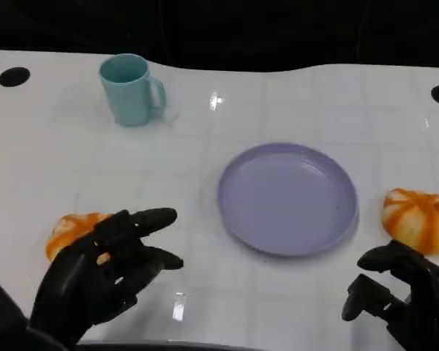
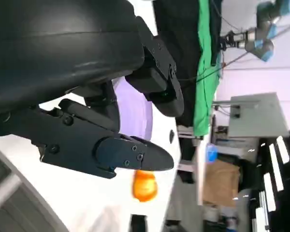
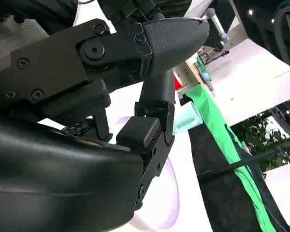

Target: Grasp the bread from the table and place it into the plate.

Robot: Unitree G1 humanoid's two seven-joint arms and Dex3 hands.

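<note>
left hand (image 1: 106, 267) spread, empty, over bread (image 1: 72, 232) left of plate (image 1: 287, 199) | right hand (image 1: 402, 296) loosely curled, empty

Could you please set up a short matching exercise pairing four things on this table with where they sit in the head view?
Things:
1. mug
2. plate
3. left bread
4. right bread

Places:
A. middle of the table
B. near right edge, just beyond the right robot hand
C. far left
D. near left, partly behind the left robot hand

Pairs: 1-C, 2-A, 3-D, 4-B
</note>
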